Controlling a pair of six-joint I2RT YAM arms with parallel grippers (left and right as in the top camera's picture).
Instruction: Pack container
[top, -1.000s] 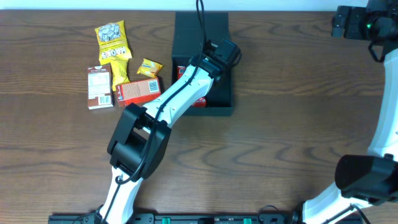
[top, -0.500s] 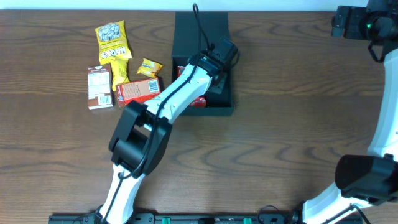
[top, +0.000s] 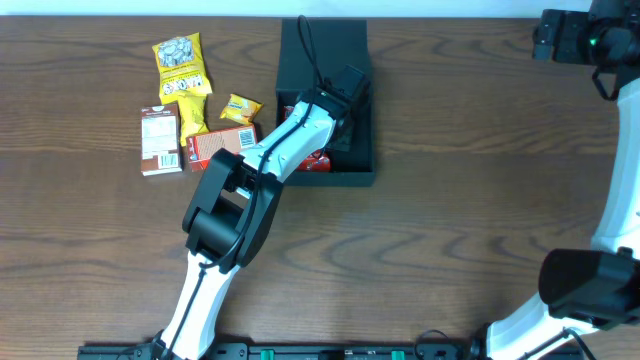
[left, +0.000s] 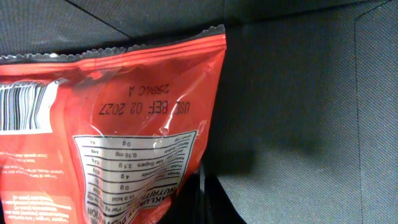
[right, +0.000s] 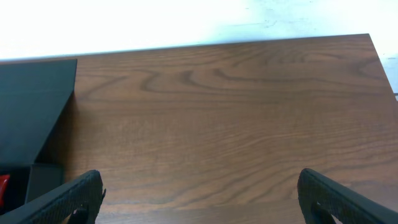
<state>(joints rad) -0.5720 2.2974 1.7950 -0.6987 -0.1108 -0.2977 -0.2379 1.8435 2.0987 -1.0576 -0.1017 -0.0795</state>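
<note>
The container, a matte black box with its flap lid lying open at the back, stands in the middle of the table. A red snack packet lies inside on its floor, printed side up in the left wrist view. My left gripper reaches down into the box. Its dark fingertips are pressed together beside the packet's right edge, with nothing between them. My right gripper hangs high at the far right, its fingers wide apart over bare wood.
Left of the box lie a tall yellow packet, a small yellow packet, a brown and white carton and a red-orange carton. The right wrist view catches the box's corner and the table's far edge.
My left wrist has moved lower, down into the box. The right arm and the snacks on the table have not moved.
</note>
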